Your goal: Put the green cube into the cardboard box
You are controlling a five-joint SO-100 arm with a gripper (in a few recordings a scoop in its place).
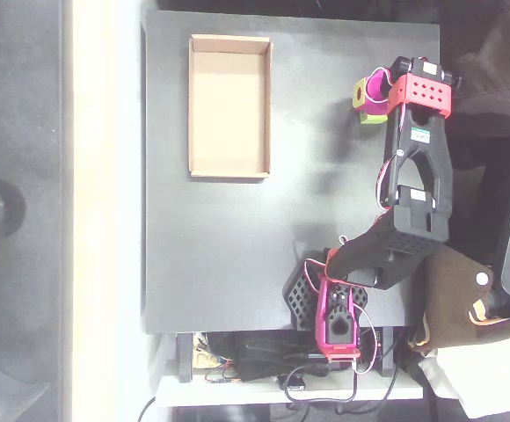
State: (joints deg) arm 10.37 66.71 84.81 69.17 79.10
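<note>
Overhead view, cardboard box: the cardboard box lay on the dark desk with its long side running up and down the picture. Its tan floor was bare, with nothing inside.

Overhead view, green cube: the green cube was well to the right of the box, level with the box's upper half. It sat at the tip of the arm, and only its lower part showed clear of the pink fingers.

Overhead view, gripper: the gripper reached leftward, towards the box, from the red wrist block. Its pink fingers were over the cube's upper part, still part open and not yet closed on it. From straight above I could not tell whether the cube rested on the desk or hung just off it.

Overhead view, arm: the black links ran down from the wrist to the base at the desk's lower edge, below and to the right of the box.

Progress: the grasp looked nearly made. The carry across the open desk to the box was not done, nor was the release over the box's floor. I judged the task to be roughly at its midpoint.
</note>
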